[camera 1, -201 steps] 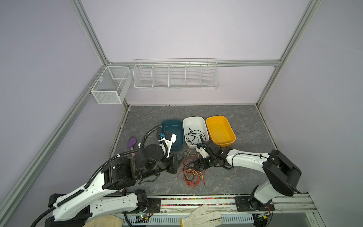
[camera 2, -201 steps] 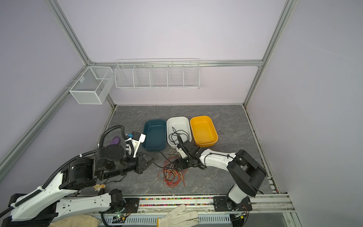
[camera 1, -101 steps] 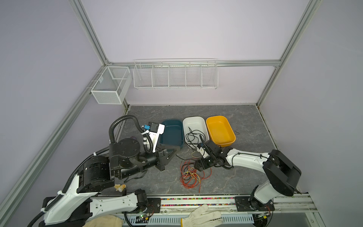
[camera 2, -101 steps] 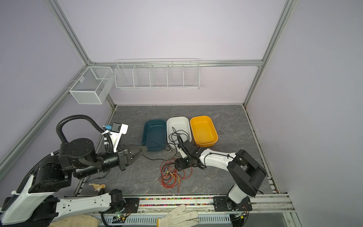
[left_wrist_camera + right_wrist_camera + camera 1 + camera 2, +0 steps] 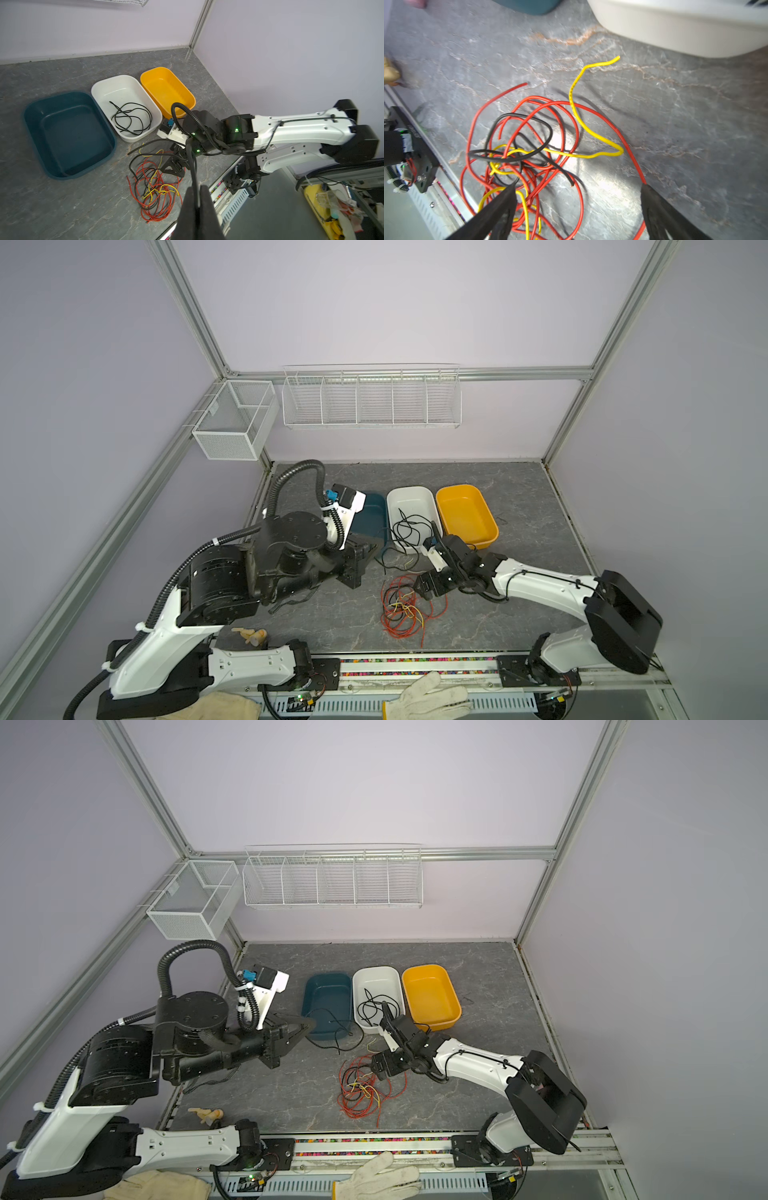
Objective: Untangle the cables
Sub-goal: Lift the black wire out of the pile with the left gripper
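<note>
A tangle of red, yellow and black cables (image 5: pixel 402 610) (image 5: pixel 362 1090) (image 5: pixel 154 182) (image 5: pixel 529 145) lies on the grey table in front of the bins. My right gripper (image 5: pixel 420 585) (image 5: pixel 380 1067) (image 5: pixel 579 186) is low over the tangle's right side and open. One finger hovers over the wires and the other over a red loop. My left gripper (image 5: pixel 369 551) (image 5: pixel 309 1025) (image 5: pixel 196 188) hangs above the table near the teal bin, shut on a thin black cable (image 5: pixel 192 163) that trails down towards the tangle. More black cables (image 5: pixel 409 526) (image 5: pixel 372 1006) (image 5: pixel 131 118) lie coiled in the white bin.
Teal bin (image 5: pixel 326 986) (image 5: pixel 68 133), white bin (image 5: pixel 376 971) (image 5: pixel 116 87) and yellow bin (image 5: pixel 465 514) (image 5: pixel 166 89) stand side by side behind the tangle. Wire baskets (image 5: pixel 370 398) hang on the back wall. A small tan object (image 5: pixel 249 635) and gloves (image 5: pixel 424 697) lie at the front rail.
My left gripper moved upward with the black cable. My right gripper stayed over the tangle and opened a little wider.
</note>
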`<state>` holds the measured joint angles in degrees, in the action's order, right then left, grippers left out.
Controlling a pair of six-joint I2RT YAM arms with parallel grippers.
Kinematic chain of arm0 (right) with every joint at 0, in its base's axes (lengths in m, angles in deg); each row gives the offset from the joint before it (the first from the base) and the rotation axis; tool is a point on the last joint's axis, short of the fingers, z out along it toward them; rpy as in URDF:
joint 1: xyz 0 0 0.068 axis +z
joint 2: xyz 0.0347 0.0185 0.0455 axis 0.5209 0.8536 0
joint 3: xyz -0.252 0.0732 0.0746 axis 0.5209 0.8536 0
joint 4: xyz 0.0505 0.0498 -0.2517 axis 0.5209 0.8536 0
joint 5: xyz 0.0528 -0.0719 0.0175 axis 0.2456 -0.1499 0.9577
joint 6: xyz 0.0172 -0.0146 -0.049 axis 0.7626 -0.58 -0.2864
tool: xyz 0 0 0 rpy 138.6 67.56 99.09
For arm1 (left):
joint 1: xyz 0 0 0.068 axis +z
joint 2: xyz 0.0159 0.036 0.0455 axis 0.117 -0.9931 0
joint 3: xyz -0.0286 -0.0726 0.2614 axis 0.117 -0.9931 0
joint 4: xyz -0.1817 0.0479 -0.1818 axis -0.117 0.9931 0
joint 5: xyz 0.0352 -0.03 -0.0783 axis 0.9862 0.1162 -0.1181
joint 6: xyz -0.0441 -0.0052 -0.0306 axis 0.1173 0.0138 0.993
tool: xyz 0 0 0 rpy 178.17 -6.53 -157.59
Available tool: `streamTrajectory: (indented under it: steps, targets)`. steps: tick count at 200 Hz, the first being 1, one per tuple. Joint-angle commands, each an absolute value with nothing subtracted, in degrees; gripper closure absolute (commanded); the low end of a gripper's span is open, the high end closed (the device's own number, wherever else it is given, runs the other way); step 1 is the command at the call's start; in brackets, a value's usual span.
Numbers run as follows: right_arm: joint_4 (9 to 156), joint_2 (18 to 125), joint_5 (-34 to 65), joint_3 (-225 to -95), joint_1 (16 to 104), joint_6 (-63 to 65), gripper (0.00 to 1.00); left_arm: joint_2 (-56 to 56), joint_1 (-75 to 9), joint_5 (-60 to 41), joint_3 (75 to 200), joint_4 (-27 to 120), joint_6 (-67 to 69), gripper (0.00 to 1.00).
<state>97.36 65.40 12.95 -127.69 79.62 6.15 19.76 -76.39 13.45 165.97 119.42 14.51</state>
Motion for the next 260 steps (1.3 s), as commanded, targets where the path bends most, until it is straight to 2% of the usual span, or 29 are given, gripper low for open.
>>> streamTrajectory:
  steps: [1,42,155,187,231,260]
  targets:
    - [95.1,62.1,13.7,-125.5,79.9,4.4,0.03,16.0,-74.1,15.3,168.4,128.3,8.3,1.00]
    - [92.8,56.7,14.3,-123.0,79.9,3.2,0.00,11.4,-68.1,12.1,168.9,126.3,1.1,1.00]
    - [84.6,35.8,10.2,-113.5,79.9,2.7,0.10,-2.7,-64.6,9.2,177.5,123.3,-8.8,1.00]
    - [82.9,29.5,8.3,-110.9,79.9,2.8,0.12,-6.1,-64.0,9.9,180.3,123.2,-10.6,1.00]
    - [83.1,26.3,5.7,-109.9,79.9,3.3,0.12,-10.1,-62.9,10.5,184.5,122.8,-12.9,1.00]
    - [81.7,24.0,5.6,-108.4,79.9,3.4,0.12,-10.8,-62.5,14.7,183.6,120.3,-13.3,1.00]
